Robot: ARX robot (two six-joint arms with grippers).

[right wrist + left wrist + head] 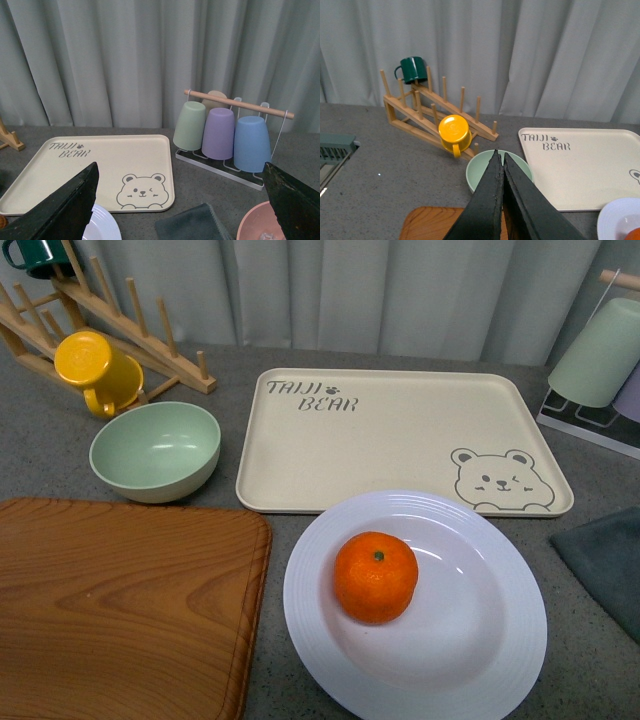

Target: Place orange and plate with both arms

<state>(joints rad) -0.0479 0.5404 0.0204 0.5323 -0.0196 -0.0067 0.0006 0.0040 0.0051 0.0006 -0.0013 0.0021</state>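
1. Front view first: finds the orange (375,577) sitting in the hollow of the plate (490,665), touching its floor, a little toward 9 o'clock from the plate's centre, with the stem spot up.
2. Puts the plate on the grey tabletop (30,465) at about 5 o'clock of that view. Puts its far rim just at the near edge of the bear tray (400,435), which lies at 12 o'clock from the plate. Cannot tell whether the rim rests on the tray edge or only stands in front of it.
3. Notes the wooden board (120,600) just beside the plate at 9 o'clock and the green bowl (155,450) apart from it at 10 o'clock.
4. In the left wrist view, finds the left end effector (499,156) with both fingers pressed together and nothing between them, up in the air and well apart from the orange.
5. In the right wrist view, finds the right end effector (181,167) spread wide and empty, with only a small part of the plate rim visible near one finger.
6. Judged from this: orange already in the plate, neither thing held. Seems finished if the goal was only this. Leaves one step if the plate belongs fully on the tray. Cannot decide which from these pictures.
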